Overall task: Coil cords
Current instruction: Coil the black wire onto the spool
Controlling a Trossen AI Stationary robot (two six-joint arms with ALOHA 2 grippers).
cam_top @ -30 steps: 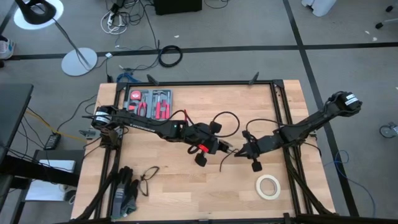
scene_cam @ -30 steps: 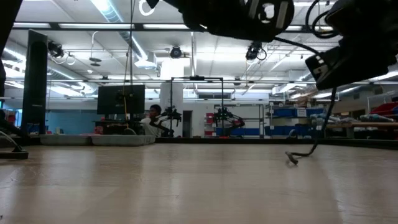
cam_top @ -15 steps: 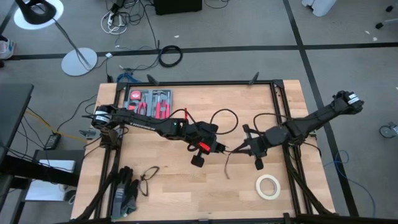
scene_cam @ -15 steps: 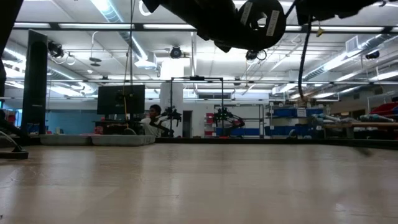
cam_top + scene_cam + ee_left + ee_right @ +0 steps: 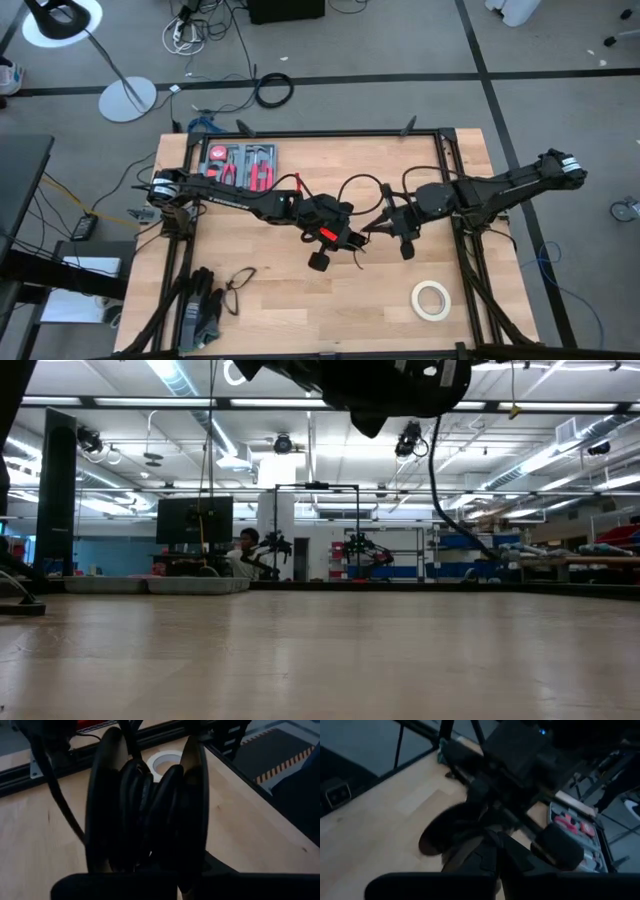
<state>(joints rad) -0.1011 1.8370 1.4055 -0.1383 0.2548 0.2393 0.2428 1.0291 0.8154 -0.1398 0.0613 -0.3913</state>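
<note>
Black, thin flexible cord (image 5: 142,805) sits bunched between your left claw's (image 5: 345,243) fingers, clamped above mid-table (image 5: 270,300). Your right claw (image 5: 382,229) meets it there; I cannot tell its grip.

Largely hidden between left gripper (image 5: 145,820) fingers: cord (image 5: 142,795) bundle. Wholly in frame: tape roll (image 5: 162,762).

A: Left gripper (image 5: 345,240) mid-table, arm stretched in from the left edge, fingers clamped together around something.
B: Right gripper (image 5: 385,228) just beside it, fingers closed, arm raised.
</note>
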